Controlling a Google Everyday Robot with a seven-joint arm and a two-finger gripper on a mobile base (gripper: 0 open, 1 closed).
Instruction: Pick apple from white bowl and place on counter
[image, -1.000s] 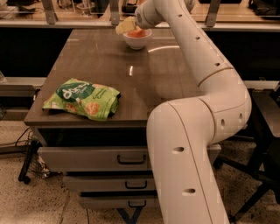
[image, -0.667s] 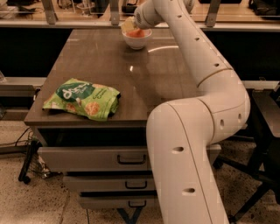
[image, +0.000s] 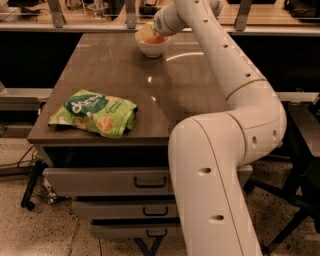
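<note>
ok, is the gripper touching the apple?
Cannot tell. In the camera view the gripper sits right over the apple in the white bowl, hiding any contact or gap.

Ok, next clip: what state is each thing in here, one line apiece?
apple: sitting in the bowl, not yet lifted.
white bowl: upright at the far end of the counter, holding the apple.
gripper: down at the bowl, right against the apple.
green snack bag: lying flat near the front left corner.
counter: carrying the bowl and the bag.
drawers: all three look shut.
</note>
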